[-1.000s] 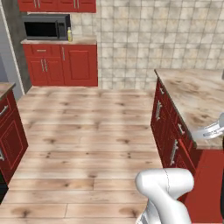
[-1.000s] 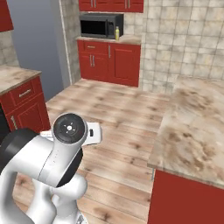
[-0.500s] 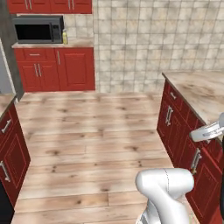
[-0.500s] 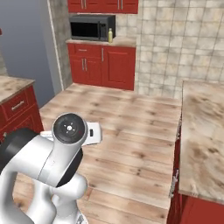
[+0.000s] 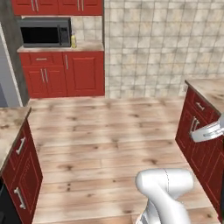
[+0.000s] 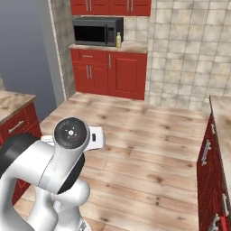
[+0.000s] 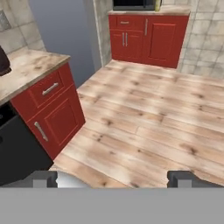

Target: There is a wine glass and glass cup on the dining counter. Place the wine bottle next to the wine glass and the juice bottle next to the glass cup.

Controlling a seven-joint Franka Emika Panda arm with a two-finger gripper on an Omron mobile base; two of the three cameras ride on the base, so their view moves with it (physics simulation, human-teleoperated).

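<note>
The yellow juice bottle (image 5: 73, 41) (image 6: 118, 40) stands on the far counter, just right of the microwave (image 5: 45, 31) (image 6: 98, 30). Its lower part shows at the top edge of the hand view (image 7: 157, 4). The dining counter (image 5: 211, 89) (image 6: 222, 109) shows as a marbled corner at the right edge of the base views. The wine glass and glass cup are out of view. A dark rounded thing (image 7: 3, 62), cut off at the left edge, sits on a near counter; it may be the wine bottle. My gripper (image 7: 117, 179) is open over bare floor, holding nothing.
Wooden floor (image 5: 109, 131) stretches between the counters. A second marbled counter with red drawers (image 5: 11, 127) (image 7: 35, 70) stands at the left, with a black appliance front (image 7: 17, 148) below it. Red cabinets (image 6: 110, 72) line the far tiled wall.
The whole picture has shifted, so the base has moved: the dining counter has slid toward the right edge and the microwave wall has come nearer. The arm's pose looks unchanged.
</note>
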